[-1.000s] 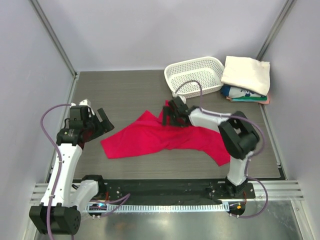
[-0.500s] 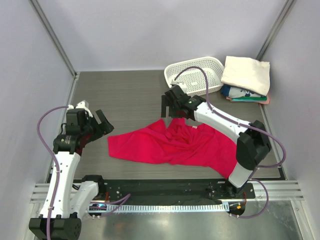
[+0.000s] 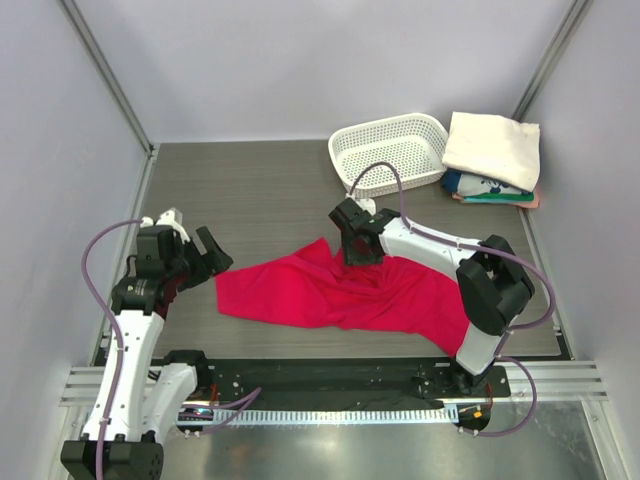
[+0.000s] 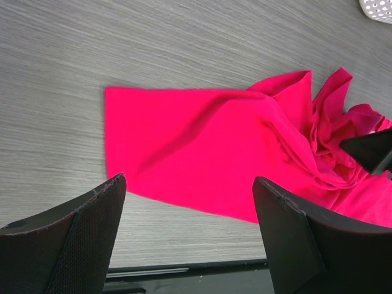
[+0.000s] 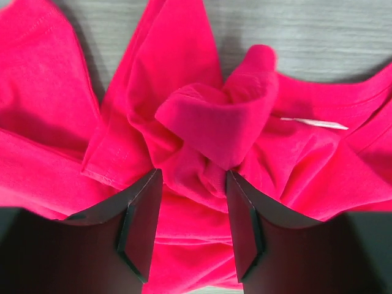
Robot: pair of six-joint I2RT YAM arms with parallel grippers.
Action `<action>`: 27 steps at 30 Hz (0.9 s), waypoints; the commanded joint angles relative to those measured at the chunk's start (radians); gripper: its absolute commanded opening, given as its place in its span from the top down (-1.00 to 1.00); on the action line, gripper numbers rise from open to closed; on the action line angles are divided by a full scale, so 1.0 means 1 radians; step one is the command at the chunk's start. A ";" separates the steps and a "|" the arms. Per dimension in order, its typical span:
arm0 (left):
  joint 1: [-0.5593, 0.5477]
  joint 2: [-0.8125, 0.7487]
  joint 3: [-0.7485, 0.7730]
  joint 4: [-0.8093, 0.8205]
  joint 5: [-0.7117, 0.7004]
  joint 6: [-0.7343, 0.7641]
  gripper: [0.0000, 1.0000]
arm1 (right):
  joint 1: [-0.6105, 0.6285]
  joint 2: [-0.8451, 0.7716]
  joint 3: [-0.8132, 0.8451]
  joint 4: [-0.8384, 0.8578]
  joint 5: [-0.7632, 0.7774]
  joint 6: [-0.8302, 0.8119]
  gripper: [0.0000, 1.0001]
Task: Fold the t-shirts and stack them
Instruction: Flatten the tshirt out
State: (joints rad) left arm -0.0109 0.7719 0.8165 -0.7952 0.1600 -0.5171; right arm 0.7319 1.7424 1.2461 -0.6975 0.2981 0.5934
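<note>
The crimson-red t-shirt (image 3: 300, 295) lies crumpled on the table, flat on its left and bunched in the middle. My right gripper (image 3: 356, 250) is down on the bunched part. In the right wrist view its jaws (image 5: 191, 174) stand part open around a fold of the red shirt (image 5: 211, 116). My left gripper (image 3: 208, 256) is open and empty, just left of the shirt's left edge, with the flat red cloth (image 4: 196, 147) beyond its fingertips (image 4: 113, 187). A cream-white folded shirt (image 3: 492, 148) tops a stack holding a teal/white printed one (image 3: 482, 188) and a pink one (image 3: 533, 201).
A white perforated basket (image 3: 390, 150) stands at the back, just left of the folded stack. Grey walls close in the table on the left, back and right. A black rail (image 3: 330, 375) runs along the near edge by the arm bases.
My right gripper was open, rose a little and is now closing on the bunched middle. The shirt shifted right and settled. My left gripper moved slightly toward the shirt.
</note>
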 commanded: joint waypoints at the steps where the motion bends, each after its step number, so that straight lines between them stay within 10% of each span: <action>1: 0.006 -0.013 0.004 0.062 0.036 -0.001 -0.69 | 0.021 -0.034 -0.008 0.009 -0.004 0.025 -0.03; 8: 0.006 -0.008 -0.004 0.068 0.033 -0.004 -0.69 | 0.029 0.048 0.009 0.013 0.047 0.008 -0.02; 16: 0.003 0.124 -0.017 0.037 -0.042 -0.106 -0.54 | 0.026 0.100 0.009 -0.019 0.140 -0.053 0.98; 27: -0.047 0.386 -0.131 0.237 -0.232 -0.276 -0.36 | -0.129 -0.314 -0.056 -0.030 0.173 -0.121 0.98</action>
State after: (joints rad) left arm -0.0574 1.1366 0.7078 -0.6815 0.0273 -0.7273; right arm 0.6525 1.5326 1.1835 -0.7212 0.4477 0.5137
